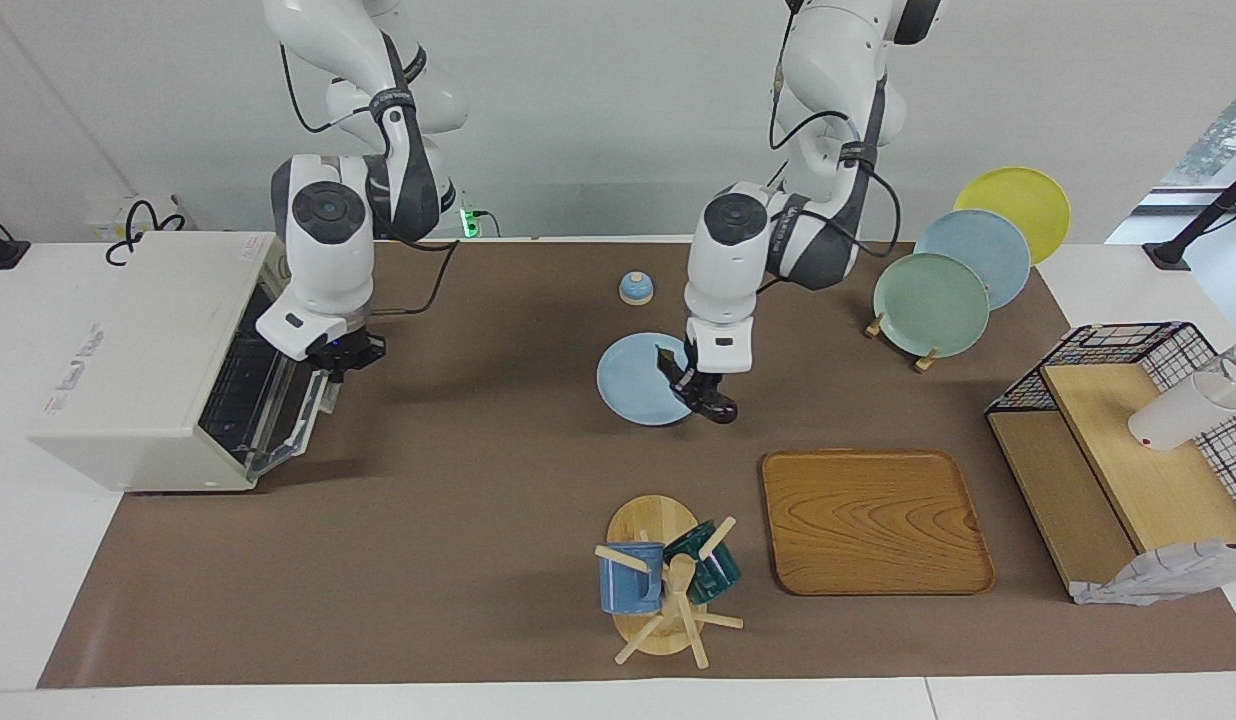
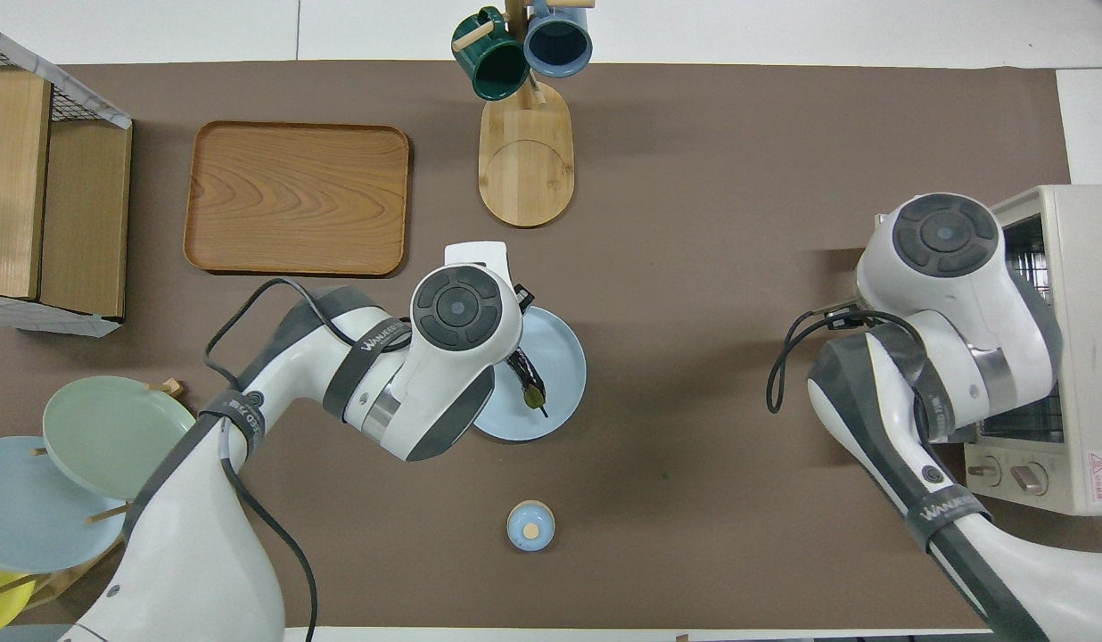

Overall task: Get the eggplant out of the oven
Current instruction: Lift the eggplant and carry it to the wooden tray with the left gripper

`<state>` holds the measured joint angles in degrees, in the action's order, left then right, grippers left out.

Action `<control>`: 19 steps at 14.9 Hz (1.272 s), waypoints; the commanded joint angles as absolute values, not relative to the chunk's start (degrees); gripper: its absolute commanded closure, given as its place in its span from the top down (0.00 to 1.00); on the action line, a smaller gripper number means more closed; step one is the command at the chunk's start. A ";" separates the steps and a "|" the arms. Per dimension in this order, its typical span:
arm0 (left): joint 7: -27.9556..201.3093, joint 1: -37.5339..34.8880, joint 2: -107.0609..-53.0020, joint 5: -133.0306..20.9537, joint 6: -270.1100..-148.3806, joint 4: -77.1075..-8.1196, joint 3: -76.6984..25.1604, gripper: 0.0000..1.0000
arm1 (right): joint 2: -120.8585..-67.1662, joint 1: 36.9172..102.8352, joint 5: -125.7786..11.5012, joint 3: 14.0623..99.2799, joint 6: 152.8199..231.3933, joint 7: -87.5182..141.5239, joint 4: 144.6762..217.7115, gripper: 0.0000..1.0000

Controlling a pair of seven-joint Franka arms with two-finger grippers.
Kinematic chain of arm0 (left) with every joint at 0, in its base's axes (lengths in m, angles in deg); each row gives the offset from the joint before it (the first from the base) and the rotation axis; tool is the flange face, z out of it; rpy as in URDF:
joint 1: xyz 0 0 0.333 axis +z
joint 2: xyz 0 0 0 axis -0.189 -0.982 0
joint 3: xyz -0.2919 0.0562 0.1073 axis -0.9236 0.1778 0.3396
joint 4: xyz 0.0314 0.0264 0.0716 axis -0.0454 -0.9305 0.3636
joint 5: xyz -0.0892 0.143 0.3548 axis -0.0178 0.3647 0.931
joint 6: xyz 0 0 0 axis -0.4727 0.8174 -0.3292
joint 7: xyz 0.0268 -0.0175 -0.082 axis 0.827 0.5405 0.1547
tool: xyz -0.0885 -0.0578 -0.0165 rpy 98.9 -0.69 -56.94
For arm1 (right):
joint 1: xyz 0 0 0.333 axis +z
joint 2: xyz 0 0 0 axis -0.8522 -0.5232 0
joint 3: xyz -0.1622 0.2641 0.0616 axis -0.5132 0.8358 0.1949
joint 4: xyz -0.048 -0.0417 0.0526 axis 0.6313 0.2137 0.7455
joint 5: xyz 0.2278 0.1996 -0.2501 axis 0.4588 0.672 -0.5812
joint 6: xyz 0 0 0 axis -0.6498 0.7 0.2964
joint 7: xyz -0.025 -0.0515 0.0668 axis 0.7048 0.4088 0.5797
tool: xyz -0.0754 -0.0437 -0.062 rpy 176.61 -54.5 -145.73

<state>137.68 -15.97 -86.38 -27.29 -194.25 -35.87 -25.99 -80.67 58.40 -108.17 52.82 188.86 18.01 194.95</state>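
Observation:
The eggplant (image 1: 678, 372) is dark and slender, and its green stem tip shows in the overhead view (image 2: 531, 383). My left gripper (image 1: 708, 398) is shut on it and holds it tilted low over the light blue plate (image 1: 628, 385) at the table's middle. The white oven (image 1: 128, 370) stands at the right arm's end of the table. Its glass door (image 1: 283, 430) hangs open and the wire rack inside looks bare. My right gripper (image 1: 346, 352) hovers just in front of the oven's opening. In the overhead view the right arm's wrist hides it.
A wooden tray (image 1: 873, 520) and a mug rack (image 1: 658, 580) with two mugs lie farther from the robots than the plate. A small blue lidded jar (image 1: 635, 288) sits nearer. A stand of plates (image 1: 928, 305) and a wire-and-wood shelf (image 1: 1128, 450) are at the left arm's end.

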 commanded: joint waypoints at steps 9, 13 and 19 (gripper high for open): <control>94.70 4.03 -98.68 -33.45 -188.21 -17.13 -26.34 0.00 | -80.96 50.01 -98.10 52.02 176.50 29.90 182.59 0.00; 92.86 5.62 -107.93 -33.27 -186.61 -7.51 -26.26 0.00 | -80.43 50.36 -97.84 52.81 170.23 30.08 175.63 0.00; 87.41 5.44 -107.15 -30.20 -189.87 -12.34 -26.34 0.00 | -80.69 50.37 -91.43 53.87 166.45 29.55 172.19 0.91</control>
<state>89.28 5.23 -107.84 -31.47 -189.25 -11.50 -25.95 -79.50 50.72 -94.11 53.72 167.95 28.74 173.61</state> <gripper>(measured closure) 0.634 0.837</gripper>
